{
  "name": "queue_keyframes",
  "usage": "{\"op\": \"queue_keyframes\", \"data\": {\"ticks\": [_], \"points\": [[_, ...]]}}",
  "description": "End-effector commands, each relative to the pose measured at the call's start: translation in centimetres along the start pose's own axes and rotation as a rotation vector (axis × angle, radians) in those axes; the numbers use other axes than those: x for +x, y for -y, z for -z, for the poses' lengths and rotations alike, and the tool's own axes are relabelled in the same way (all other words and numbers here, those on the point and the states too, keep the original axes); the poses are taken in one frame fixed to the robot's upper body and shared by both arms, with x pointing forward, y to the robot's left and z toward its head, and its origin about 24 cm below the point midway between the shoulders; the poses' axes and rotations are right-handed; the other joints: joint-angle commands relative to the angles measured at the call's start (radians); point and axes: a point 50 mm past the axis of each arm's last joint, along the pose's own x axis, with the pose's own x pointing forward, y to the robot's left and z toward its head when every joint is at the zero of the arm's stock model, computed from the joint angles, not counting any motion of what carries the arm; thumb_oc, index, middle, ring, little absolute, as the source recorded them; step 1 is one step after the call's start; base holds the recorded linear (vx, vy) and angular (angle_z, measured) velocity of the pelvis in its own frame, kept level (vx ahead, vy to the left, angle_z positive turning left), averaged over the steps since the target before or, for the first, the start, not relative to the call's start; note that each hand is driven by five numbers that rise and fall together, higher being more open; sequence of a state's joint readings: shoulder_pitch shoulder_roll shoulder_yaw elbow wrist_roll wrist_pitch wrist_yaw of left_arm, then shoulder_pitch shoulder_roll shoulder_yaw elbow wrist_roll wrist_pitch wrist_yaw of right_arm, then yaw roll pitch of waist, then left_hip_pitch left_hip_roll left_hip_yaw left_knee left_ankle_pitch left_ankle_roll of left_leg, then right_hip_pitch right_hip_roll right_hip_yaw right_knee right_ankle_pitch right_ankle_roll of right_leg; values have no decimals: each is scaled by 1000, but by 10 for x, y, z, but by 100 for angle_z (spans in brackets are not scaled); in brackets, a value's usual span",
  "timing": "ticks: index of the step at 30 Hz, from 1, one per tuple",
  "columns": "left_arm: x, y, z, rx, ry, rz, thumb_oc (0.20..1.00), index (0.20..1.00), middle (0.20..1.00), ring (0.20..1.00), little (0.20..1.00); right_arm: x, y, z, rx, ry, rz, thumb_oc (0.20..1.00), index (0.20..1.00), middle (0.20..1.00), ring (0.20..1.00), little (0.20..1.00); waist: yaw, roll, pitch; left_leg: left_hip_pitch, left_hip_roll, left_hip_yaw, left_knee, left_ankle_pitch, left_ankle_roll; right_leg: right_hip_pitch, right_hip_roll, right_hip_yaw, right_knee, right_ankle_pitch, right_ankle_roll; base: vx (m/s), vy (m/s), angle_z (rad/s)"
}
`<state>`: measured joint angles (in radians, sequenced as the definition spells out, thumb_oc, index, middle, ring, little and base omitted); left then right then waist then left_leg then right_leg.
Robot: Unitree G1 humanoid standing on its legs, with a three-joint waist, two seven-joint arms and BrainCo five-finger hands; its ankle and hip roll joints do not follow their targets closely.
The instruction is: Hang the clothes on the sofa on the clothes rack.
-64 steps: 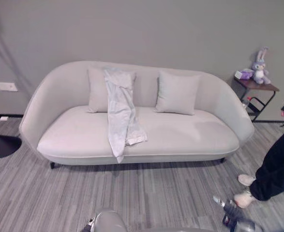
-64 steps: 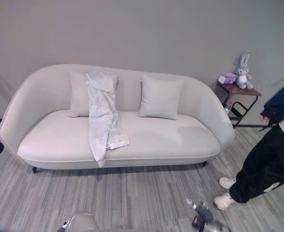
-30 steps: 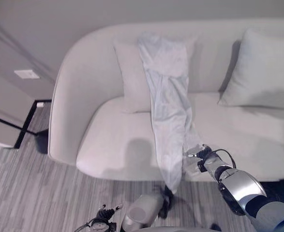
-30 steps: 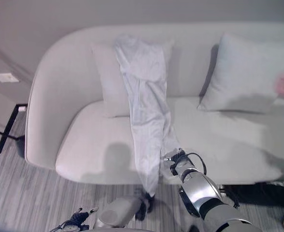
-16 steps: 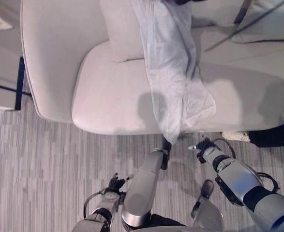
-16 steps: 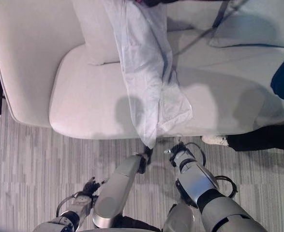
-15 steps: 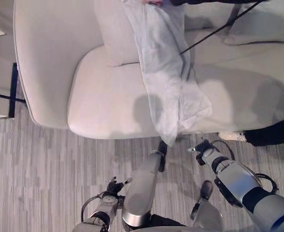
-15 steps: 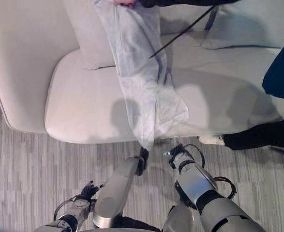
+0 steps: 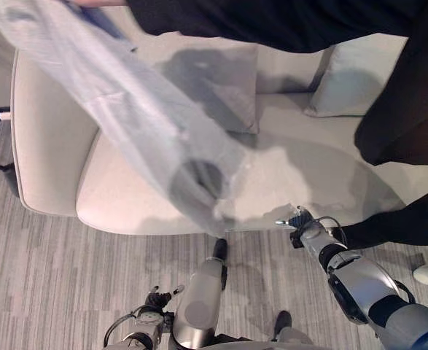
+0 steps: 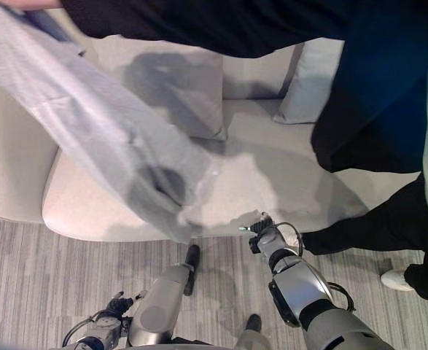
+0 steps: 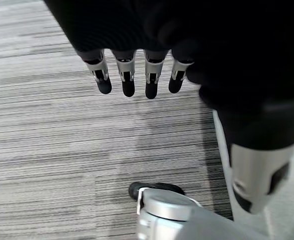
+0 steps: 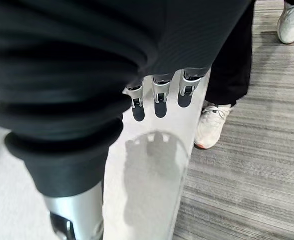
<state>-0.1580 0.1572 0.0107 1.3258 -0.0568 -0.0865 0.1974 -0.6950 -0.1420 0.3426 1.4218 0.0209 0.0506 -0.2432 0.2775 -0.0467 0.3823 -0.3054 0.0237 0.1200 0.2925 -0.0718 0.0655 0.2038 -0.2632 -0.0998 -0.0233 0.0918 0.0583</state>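
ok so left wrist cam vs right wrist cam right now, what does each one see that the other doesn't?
Left wrist view: the left hand, fingers straight and holding nothing, hanging over bare grey striped floor.

Right wrist view: the right hand, fingers straight and holding nothing, over the front edge of the sofa, with a person's white shoe and dark trouser leg just past it.

Shared: an open, empty hand and the striped floor.
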Motion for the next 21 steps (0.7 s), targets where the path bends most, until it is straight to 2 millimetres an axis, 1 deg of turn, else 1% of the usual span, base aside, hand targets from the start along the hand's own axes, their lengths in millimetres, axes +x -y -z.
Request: {"op": "queue_keyframes", "data": {"ticks": [1,3,5,6,7,8,9,10,11,12,13,14,15,16,17,18,19,20,21], "points": [[-7,13,25,45,-81,13,1000,1000,1000,1000,1000,2,13,-6,-5,50,26,1000,1000,1000,1000,1000,6,87,-10,-3,130,-97,-142,122,-189,-13,-99,-6,-15,-44,-7,69,0,4],[-7,9,29,39,-96,0,1000,1000,1000,1000,1000,1,7,0,-16,65,7,1000,1000,1000,1000,1000,-1,72,-22,12,124,-94,-148,119,-189,-11,-103,-2,-8,-46,-7,47,1,5],[-7,5,32,33,-111,-11,1000,1000,1000,1000,1000,-1,3,12,-5,59,-9,1000,1000,1000,1000,1000,-13,58,-36,27,119,-89,-149,115,-186,-10,-105,3,2,-46,-8,39,5,6],[-7,3,34,35,-120,-15,1000,1000,1000,1000,1000,-2,0,21,3,43,-19,1000,1000,1000,1000,1000,-19,49,-46,38,114,-86,-153,113,-183,-8,-107,3,9,-45,-9,87,26,0],[-7,-1,36,40,-137,-28,1000,1000,1000,1000,1000,-6,-5,47,13,-13,-39,1000,1000,1000,1000,1000,-29,35,-80,69,98,-73,-169,110,-176,-3,-114,-6,29,-40,-13,106,66,-6],[-7,-2,40,43,-152,-28,1000,1000,1000,1000,1000,-8,-8,57,-6,-32,-53,1000,1000,1000,1000,1000,-32,35,-95,91,96,-64,-184,109,-175,-5,-126,-27,45,-38,-15,117,115,-12],[-8,-1,41,49,-159,-27,1000,1000,1000,1000,1000,-13,-14,76,-26,-76,-74,1000,1000,1000,1000,1000,-38,45,-109,136,95,-45,-207,115,-180,4,-150,-61,90,-36,-24,96,121,-32],[-8,0,41,50,-158,-22,1000,1000,1000,1000,1000,-15,-13,88,-17,-114,-75,1000,1000,1000,1000,1000,-43,53,-120,159,92,-36,-221,115,-178,12,-150,-66,109,-36,-23,89,108,-51],[-9,1,44,50,-167,-18,1000,1000,1000,1000,1000,-19,-15,102,10,-155,-77,1000,1000,1000,1000,1000,-57,60,-129,184,80,-35,-237,113,-171,8,-132,-48,143,-33,-22,137,115,-56],[-10,1,47,65,-176,-18,1000,1000,1000,1000,1000,-28,-16,130,73,-248,-64,1000,1000,1000,1000,1000,-106,79,-147,226,37,-55,-271,107,-142,-41,-22,34,191,-52,-8,88,83,-27],[-10,3,48,79,-180,-10,1000,1000,1000,1000,1000,-33,-17,144,115,-297,-60,1000,1000,1000,1000,1000,-124,80,-161,225,23,-63,-278,110,-134,-56,33,63,179,-51,-3,84,74,40],[-12,4,54,110,-198,5,1000,1000,1000,1000,1000,-41,-21,162,180,-370,-53,1000,1000,1000,1000,1000,-151,81,-176,243,2,-74,-292,102,-121,-82,105,102,185,-63,5,1,21,85],[-13,8,55,118,-203,21,1000,1000,1000,1000,1000,-46,-21,173,240,-421,-40,1000,1000,1000,1000,1000,-167,86,-195,245,-8,-81,-302,105,-115,-108,157,123,177,-59,7,9,30,94],[-13,10,54,135,-206,35,1000,1000,1000,1000,1000,-50,-20,183,307,-471,-20,1000,1000,1000,1000,1000,-187,89,-212,251,-24,-85,-312,107,-109,-120,196,136,159,-59,8,-20,-23,62],[-14,11,58,169,-215,48,1000,1000,1000,1000,1000,-58,-25,194,338,-529,-24,1000,1000,1000,1000,1000,-194,84,-229,267,-41,-90,-326,111,-102,-121,216,133,143,-57,-1,-23,-77,56],[-14,12,57,169,-218,52,1000,1000,1000,1000,1000,-64,-27,203,388,-585,-19,1000,1000,1000,1000,1000,-192,75,-247,281,-50,-90,-340,112,-104,-95,216,116,108,-56,-4,-56,-133,63],[-14,13,57,178,-220,59,1000,1000,1000,1000,1000,-69,-29,211,417,-630,-20,1000,1000,1000,1000,1000,-188,67,-264,286,-56,-87,-348,110,-106,-82,211,118,73,-45,-6,-44,-98,58],[-14,13,57,179,-220,59,1000,1000,1000,1000,1000,-69,-29,211,418,-630,-20,1000,1000,1000,1000,1000,-188,67,-264,287,-56,-87,-348,110,-106,-81,211,118,71,-44,-5,-67,-84,31],[-14,15,54,184,-214,68,1000,1000,1000,1000,1000,-74,-30,218,435,-664,-21,1000,1000,1000,1000,1000,-185,64,-280,284,-58,-87,-351,107,-104,-76,213,122,46,-42,-9,-86,-74,7]]}}
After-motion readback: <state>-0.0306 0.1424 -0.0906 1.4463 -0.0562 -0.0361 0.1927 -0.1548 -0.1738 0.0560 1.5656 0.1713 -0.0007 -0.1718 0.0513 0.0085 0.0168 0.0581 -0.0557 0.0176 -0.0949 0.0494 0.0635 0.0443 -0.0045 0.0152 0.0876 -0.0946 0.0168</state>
